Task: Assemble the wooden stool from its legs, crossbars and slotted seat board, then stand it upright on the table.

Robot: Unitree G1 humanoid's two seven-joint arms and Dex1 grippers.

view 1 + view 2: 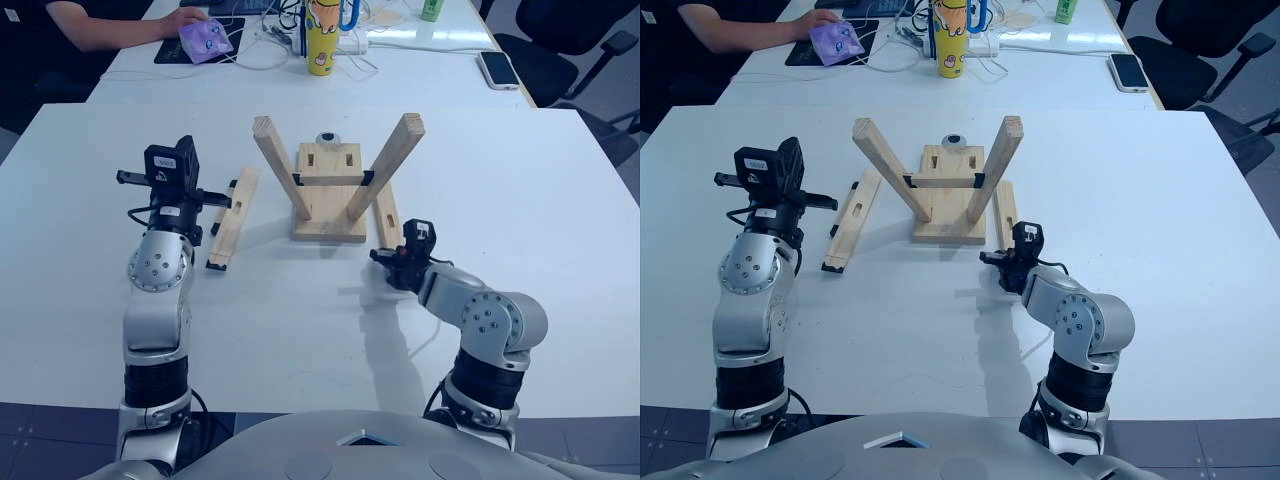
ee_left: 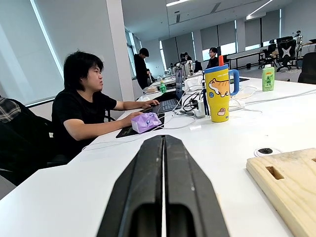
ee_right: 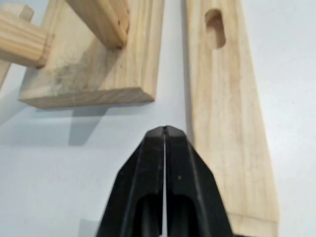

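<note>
Two pale wooden legs point(image 1: 281, 166) plus crossbar point(image 1: 330, 179) seated in slotted seat board point(image 1: 330, 228); you've two loose legs point(image 1: 233, 217) left. Left gripper point(image 2: 164, 140), right gripper point(image 3: 164, 130) closed, empty.

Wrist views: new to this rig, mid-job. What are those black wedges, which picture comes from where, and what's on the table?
It is a humanoid robot with two arms. The two wide pictures come from its head, looking down over the table. The other two come from cameras on its wrists; each black wedge is that arm's own pincer. The left pincer and right pincer are both shut, holding nothing. On the table a seat board lies flat, with two legs, joined by a crossbar, standing up from it. One loose plank lies on its left, a second plank on its right, close to the right pincer.
</note>
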